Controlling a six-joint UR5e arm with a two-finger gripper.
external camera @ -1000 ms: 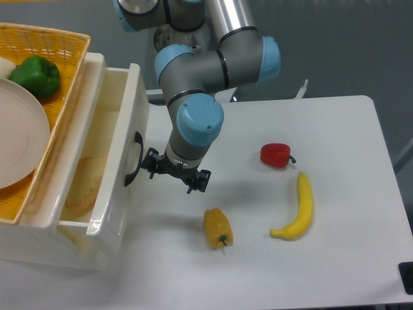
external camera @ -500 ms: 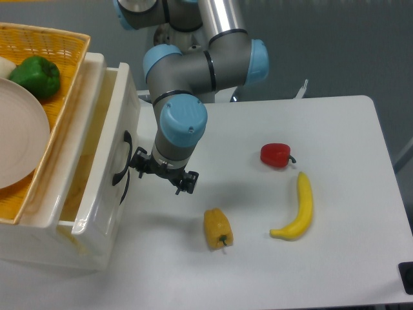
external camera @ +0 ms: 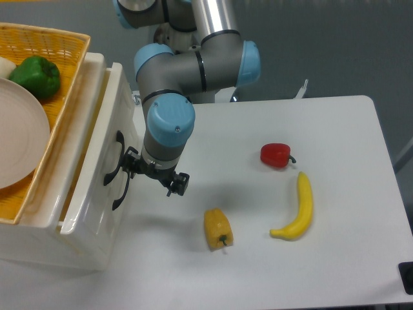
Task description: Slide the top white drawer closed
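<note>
- In the fixed camera view, the top white drawer is seen at the left edge of the table, in the white cabinet that stands there; only a narrow strip of its opening shows beside the cabinet top, so it is judged to be nearly shut.
- The gripper is held low against the drawer front, right beside the upper black handle; the placement is judged to suit a push on the front panel toward the cabinet.
- The gripper is open: the fingers are dark, small and seen from above.
- No object is seen to be held in the gripper.
- A second black handle is seen just below the first, belonging to the lower drawer front.
- A yellow woven basket is carried on top of the cabinet, with a green pepper and a white plate in it.
- On the table, well apart from the drawer, a yellow pepper lies near the front edge, a red pepper lies toward the middle, and a banana lies just beside it toward the right edge; none of them is judged to be in the path of the push.
</note>
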